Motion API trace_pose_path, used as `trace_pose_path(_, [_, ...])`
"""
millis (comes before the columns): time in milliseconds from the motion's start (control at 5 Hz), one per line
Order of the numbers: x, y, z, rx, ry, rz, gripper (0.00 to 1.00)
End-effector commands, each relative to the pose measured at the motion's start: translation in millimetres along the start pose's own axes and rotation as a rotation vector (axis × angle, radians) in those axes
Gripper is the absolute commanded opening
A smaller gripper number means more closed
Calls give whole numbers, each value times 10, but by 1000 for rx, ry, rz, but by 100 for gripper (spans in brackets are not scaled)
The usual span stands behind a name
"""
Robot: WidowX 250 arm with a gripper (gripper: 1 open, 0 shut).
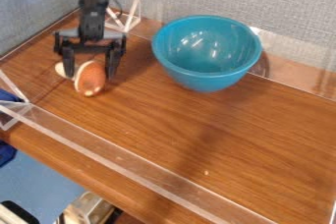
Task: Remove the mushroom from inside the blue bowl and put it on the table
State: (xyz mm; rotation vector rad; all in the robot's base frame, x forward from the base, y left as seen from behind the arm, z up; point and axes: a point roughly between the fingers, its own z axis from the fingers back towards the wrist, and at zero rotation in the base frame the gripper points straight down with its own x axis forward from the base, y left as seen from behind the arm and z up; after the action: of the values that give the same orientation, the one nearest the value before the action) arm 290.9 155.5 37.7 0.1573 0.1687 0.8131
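The mushroom (89, 79) lies on its side on the table (223, 130) at the left, orange-brown cap toward the front, pale stem behind. It is outside the blue bowl (206, 53), which stands at the back centre and looks empty. My gripper (89, 59) points down just above the mushroom, open, with one black finger on either side of it. I cannot tell whether the fingers touch it.
Low clear acrylic rails (118, 169) edge the tabletop along the front, left and back. A grey textured wall stands behind. The wood to the right and front of the bowl is bare.
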Motion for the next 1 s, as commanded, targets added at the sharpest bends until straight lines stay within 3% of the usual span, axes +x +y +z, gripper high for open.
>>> trace_pose_path(0, [47, 55, 295, -34, -80, 11, 0])
trace_pose_path(400, [20, 56, 453, -38, -88, -47, 0])
trace_pose_path(800, [-42, -25, 718, -65, -109, -129, 0])
